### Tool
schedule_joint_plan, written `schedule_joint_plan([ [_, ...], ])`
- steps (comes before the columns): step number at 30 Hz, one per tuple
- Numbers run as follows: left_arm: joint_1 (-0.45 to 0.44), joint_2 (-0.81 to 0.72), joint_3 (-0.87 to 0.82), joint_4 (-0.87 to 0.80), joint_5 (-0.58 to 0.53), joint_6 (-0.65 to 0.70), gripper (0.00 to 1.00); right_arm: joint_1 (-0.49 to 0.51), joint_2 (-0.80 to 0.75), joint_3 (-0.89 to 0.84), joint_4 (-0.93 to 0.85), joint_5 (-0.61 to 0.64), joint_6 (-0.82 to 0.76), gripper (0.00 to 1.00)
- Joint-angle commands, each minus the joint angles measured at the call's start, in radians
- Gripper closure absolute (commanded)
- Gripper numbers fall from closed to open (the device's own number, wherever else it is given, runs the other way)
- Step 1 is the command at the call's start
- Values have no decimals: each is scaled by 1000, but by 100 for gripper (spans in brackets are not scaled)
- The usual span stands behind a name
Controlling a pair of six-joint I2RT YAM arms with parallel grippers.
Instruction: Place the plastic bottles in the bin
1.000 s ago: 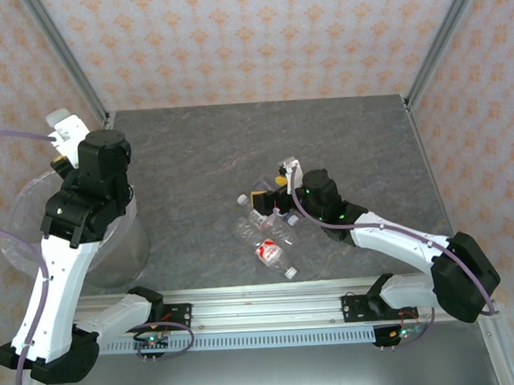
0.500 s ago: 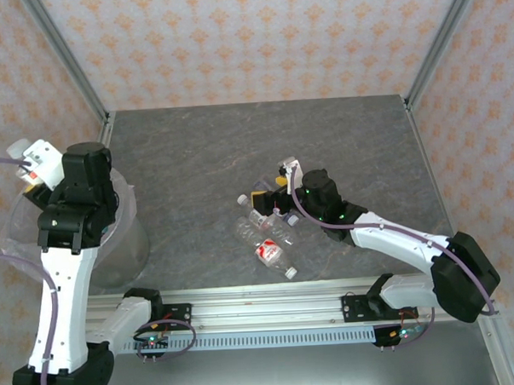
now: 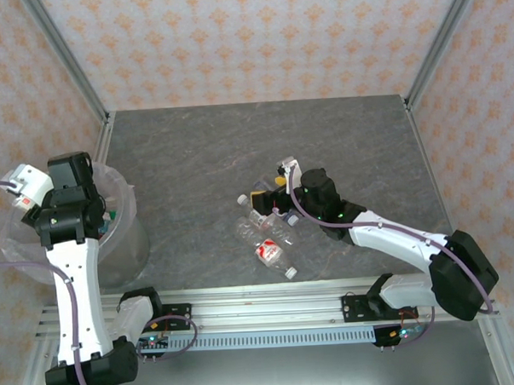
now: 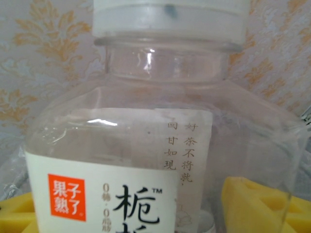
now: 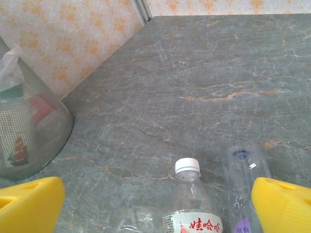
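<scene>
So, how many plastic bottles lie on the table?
3 I can make out, clustered by the right gripper: a red-white labelled bottle nearest the robot, a white-capped bottle behind, a purple-labelled bottle rightmost. The gripper may hide more.

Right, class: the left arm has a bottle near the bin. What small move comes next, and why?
Probably open the left gripper to drop its clear bottle: the top view seems to show it held over the left side of the bin, so releasing should land it inside.

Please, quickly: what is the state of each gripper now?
Left gripper: closed on a clear white-labelled bottle.
Right gripper: open, holding nothing.
</scene>
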Motion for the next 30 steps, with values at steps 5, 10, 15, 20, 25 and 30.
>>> schedule_joint_plan([
  [5,29,-28,-29,-26,31,-119,23,-2,-5,23,-3,11,-9,1],
  [10,29,-26,-22,-35,157,-105,1,-2,1,24,-3,11,-13,1],
  [15,29,-26,-22,-1,385,-79,0,-2,12,28,0,8,-7,1],
  [20,29,-39,-15,67,573,-26,0,-2,16,27,1,11,-5,1],
  [25,29,-50,-21,133,747,6,0,-2,10,-7,59,36,37,1],
  [30,29,-41,-24,161,881,48,0,-2,5,1,-48,63,71,1],
])
